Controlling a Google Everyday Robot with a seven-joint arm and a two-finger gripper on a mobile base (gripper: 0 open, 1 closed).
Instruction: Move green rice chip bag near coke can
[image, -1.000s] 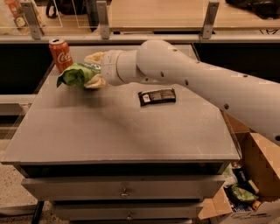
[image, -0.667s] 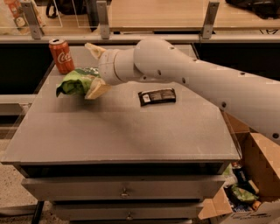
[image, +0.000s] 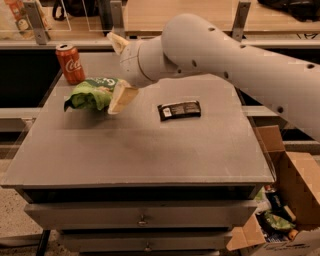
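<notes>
End effector (image: 113, 74) hung open beside the green rice chip bag (image: 91, 93), which looked light and crinkly, best pinched mid-body.

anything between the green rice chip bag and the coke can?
Only bare table between the green rice chip bag and the coke can, per the camera view. The hand is open at the bag's right edge.
</notes>
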